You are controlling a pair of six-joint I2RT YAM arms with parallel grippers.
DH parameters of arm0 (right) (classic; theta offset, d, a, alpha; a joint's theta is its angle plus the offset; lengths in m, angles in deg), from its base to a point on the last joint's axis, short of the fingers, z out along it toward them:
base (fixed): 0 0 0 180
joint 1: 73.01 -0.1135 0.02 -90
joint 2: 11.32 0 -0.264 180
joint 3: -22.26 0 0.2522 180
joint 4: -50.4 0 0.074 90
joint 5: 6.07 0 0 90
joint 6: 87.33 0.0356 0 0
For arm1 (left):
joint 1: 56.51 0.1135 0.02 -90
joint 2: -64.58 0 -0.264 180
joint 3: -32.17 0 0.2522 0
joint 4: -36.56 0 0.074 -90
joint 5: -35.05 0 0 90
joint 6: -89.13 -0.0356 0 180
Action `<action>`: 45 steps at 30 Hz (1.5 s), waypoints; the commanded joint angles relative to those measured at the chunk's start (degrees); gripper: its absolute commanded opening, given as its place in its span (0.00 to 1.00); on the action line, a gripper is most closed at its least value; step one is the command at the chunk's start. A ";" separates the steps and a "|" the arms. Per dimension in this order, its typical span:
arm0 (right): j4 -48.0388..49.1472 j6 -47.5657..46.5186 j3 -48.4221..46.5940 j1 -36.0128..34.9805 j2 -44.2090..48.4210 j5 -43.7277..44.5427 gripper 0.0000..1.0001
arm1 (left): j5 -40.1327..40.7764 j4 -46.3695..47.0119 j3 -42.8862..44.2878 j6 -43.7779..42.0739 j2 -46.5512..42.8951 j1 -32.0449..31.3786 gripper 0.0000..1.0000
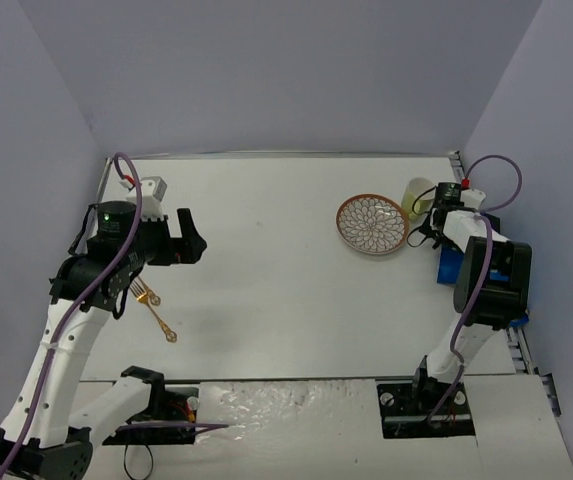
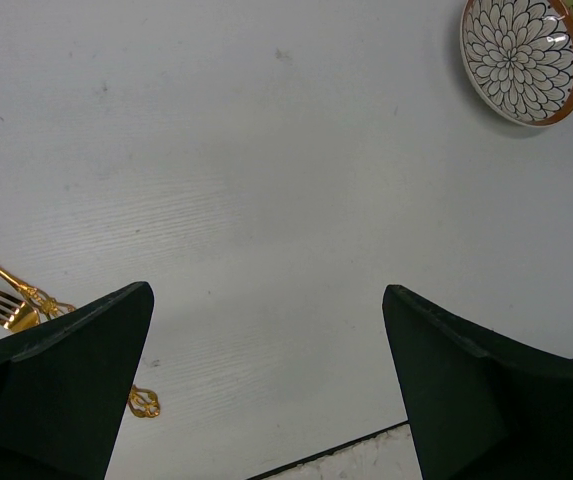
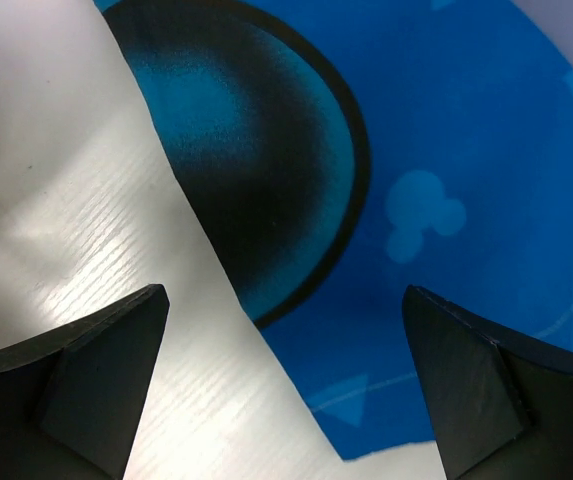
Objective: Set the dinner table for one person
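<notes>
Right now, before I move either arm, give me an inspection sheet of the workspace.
Surface: white dinner table, no spills seen.
Job's things: patterned plate and pale cup far right; gold cutlery near left; blue placemat under the right arm.
Clutter: crinkled shiny sheet between the arm bases.
Claws: left claw open, empty; right claw open, empty, over the placemat.
Cables: purple cables looped on both arms.
Surroundings: plain grey walls.
</notes>
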 commanded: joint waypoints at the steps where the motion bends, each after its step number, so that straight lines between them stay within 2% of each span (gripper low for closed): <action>1: 3.99 -3.06 -3.10 1.43 -2.36 -1.12 1.00 | -0.68 3.96 -0.34 1.47 -1.17 -0.19 0.97; 7: 4.82 -3.16 -3.52 3.52 -6.16 -1.46 0.99 | -0.68 4.09 -0.82 1.75 -0.72 -0.28 0.97; 9: 4.81 -3.41 -3.66 4.19 -7.00 -2.80 0.92 | -0.68 4.36 -1.07 2.00 -0.47 -0.28 0.97; 12: 4.87 -3.10 -3.11 5.11 -7.26 -3.49 0.74 | -0.76 4.57 -1.16 2.09 0.07 -0.28 0.97; 17: 4.74 -1.98 -1.53 5.94 -5.05 -2.34 0.23 | -0.71 4.57 -0.88 2.18 0.36 -0.28 0.97; 20: 2.12 -0.81 -1.88 5.88 -1.16 -2.18 0.00 | -0.85 4.39 -0.31 2.14 0.79 -0.28 0.97; 27: -6.84 1.05 -9.85 4.06 12.31 -2.14 0.00 | -0.76 2.58 6.18 1.06 4.66 -1.54 0.97; 33: -11.48 -2.37 -19.09 -4.62 22.25 -4.63 0.00 | -0.71 0.32 14.38 -0.54 8.71 -2.21 0.97; 34: -11.48 -3.05 -20.75 -7.03 23.24 -5.98 0.00 | -0.47 -0.34 15.33 -0.86 9.06 -2.27 0.97; 36: -11.13 -4.77 -23.76 -16.44 25.32 -9.10 0.00 | 0.12 -1.31 17.23 -1.77 9.81 -2.30 0.97; 37: -11.12 -4.87 -23.94 -16.88 25.34 -10.12 0.00 | 0.30 -1.36 17.67 -1.80 9.82 -2.30 0.97; 38: -11.05 -6.22 -26.32 -22.59 25.30 -10.97 0.00 | 0.57 -2.04 18.10 -2.06 9.81 -2.30 0.97; 42: -10.66 -9.23 -31.21 -37.94 22.46 -16.05 0.00 | 2.67 -3.76 19.01 -3.29 9.01 -2.15 0.97; 45: -8.88 -13.71 -31.29 -47.65 19.45 -14.77 0.00 | 4.92 -4.22 18.29 -3.95 7.33 -2.13 0.97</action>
